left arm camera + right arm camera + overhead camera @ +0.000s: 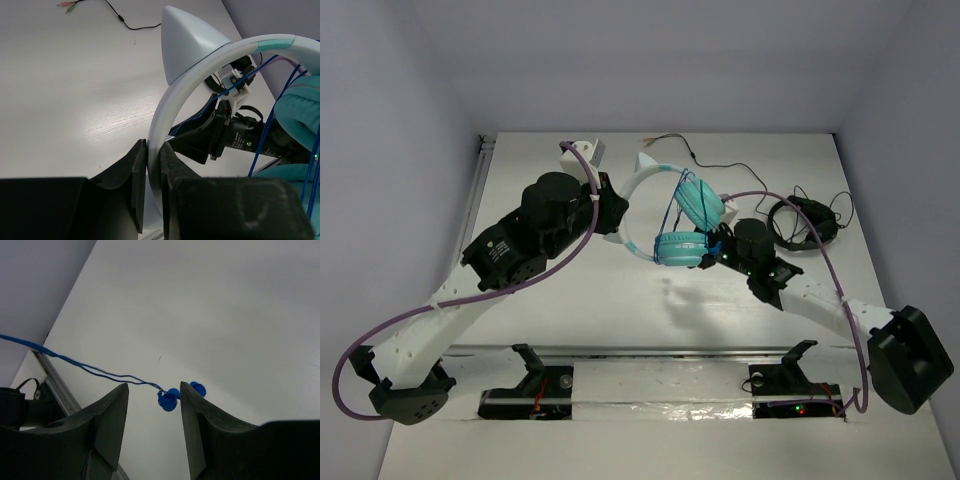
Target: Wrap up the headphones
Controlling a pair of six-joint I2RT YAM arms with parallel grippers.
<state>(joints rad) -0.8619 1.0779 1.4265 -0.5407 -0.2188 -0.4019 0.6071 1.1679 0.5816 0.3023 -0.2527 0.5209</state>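
Note:
The teal headphones (pixel 682 247) are held up off the table at the centre, with the pale headband (pixel 632 190) and a pointed ear (pixel 184 47) to the left of the cups. My left gripper (pixel 617 226) is shut on the headband (pixel 210 57), pinching it between both fingers. The thin blue cable (pixel 670 212) runs in several strands around the cups (pixel 300 112). My right gripper (pixel 717 246) is just right of the lower cup, open. In the right wrist view the cable (pixel 100 369) ends in a blue knot (pixel 168 400) hanging between the fingers of the right gripper (pixel 154 392), close to the right one.
Black headphones (pixel 807 220) lie at the back right, and a thin black cable (pixel 720 165) with red and green plugs lies along the back. A metal rail (pixel 475 195) runs along the left table edge. White walls enclose three sides.

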